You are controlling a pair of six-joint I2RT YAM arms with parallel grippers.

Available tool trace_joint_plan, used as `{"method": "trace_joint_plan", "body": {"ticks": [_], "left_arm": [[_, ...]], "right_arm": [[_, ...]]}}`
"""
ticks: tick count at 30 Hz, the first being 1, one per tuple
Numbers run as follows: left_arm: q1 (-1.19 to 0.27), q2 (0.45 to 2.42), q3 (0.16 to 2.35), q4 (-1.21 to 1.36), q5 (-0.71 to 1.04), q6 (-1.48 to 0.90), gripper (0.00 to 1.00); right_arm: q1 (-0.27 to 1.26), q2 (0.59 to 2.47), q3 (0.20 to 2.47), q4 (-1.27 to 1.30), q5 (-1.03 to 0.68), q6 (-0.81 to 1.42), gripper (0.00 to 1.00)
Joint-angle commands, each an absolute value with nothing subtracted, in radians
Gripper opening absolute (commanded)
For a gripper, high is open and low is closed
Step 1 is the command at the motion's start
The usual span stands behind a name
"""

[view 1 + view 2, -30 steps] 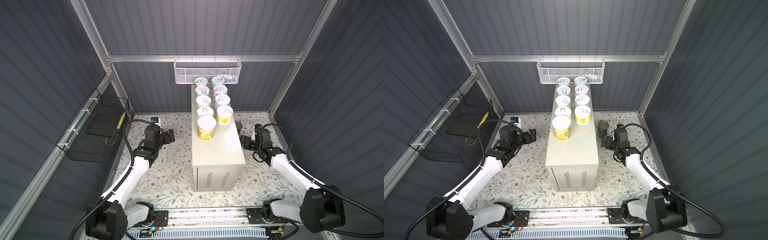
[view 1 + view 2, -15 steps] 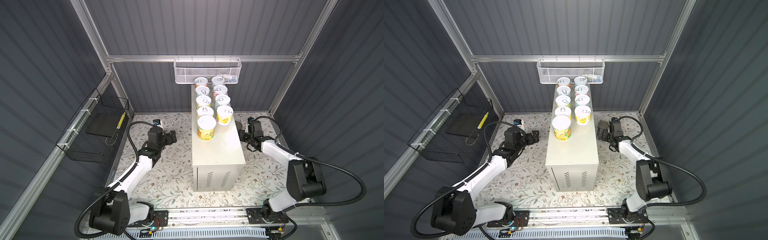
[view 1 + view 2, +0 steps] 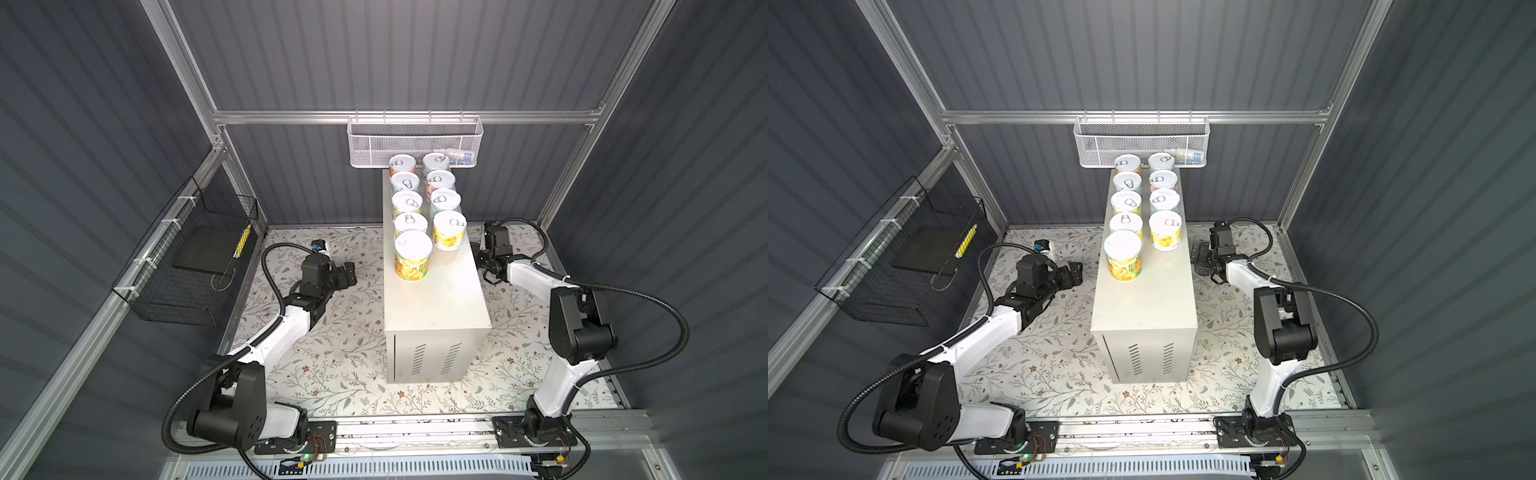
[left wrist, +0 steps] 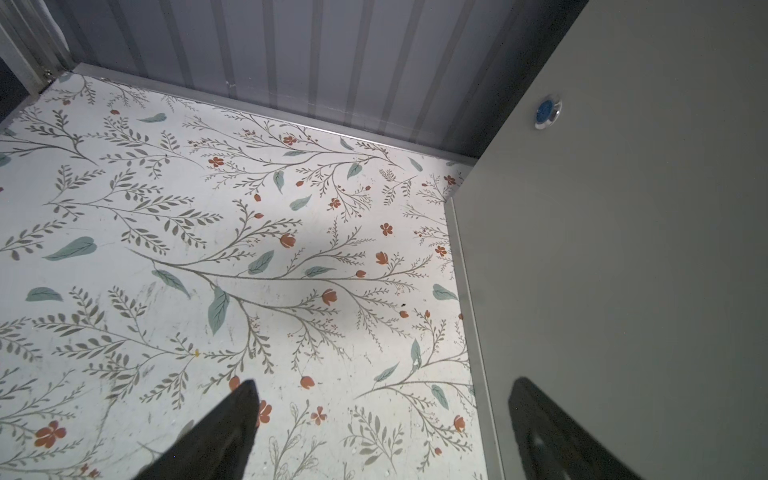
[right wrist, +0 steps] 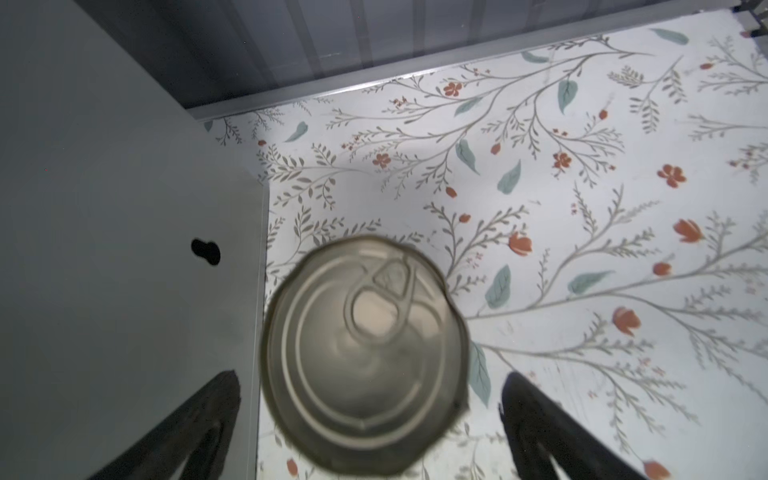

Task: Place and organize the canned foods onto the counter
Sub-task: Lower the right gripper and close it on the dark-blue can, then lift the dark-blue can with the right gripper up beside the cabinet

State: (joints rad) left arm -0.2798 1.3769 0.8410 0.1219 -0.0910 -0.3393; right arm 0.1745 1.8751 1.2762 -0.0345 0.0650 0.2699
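Right of the counter (image 5: 124,249), a pull-tab can (image 5: 365,349) stands upright on the floral mat (image 5: 582,208) beneath your right gripper (image 5: 370,376), its jaws gaping either side. Your left gripper (image 4: 384,382), likewise released, is farther off.

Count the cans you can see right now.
10. Nine stand on the counter: a left row of five, a right row of four. One can stands on the floor beside it, at the open right gripper. More may be hidden.

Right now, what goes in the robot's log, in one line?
counter: nine cans | left jaws: open, empty | right jaws: open, flanking loose can beside counter
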Motion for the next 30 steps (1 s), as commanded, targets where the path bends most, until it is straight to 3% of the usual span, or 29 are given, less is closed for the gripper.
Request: {"method": "trace_joint_plan", "body": {"ticks": [1,11,30], "left_arm": [[-0.273,1.392,0.853,0.156,-0.074,-0.346,0.95],[-0.273,1.462,0.859,0.191,-0.06,-0.354,0.95],[-0.272,1.499,0.916,0.13,-0.08,-0.305,0.95]], "right_arm": [[0.17,1.911,1.289,-0.046,0.085,0.304,0.99],[0.173,2.022,1.371,-0.042,0.11,0.413,0.99],[0.186,2.119,1.54,-0.214,0.151,0.417,0.98]]}}
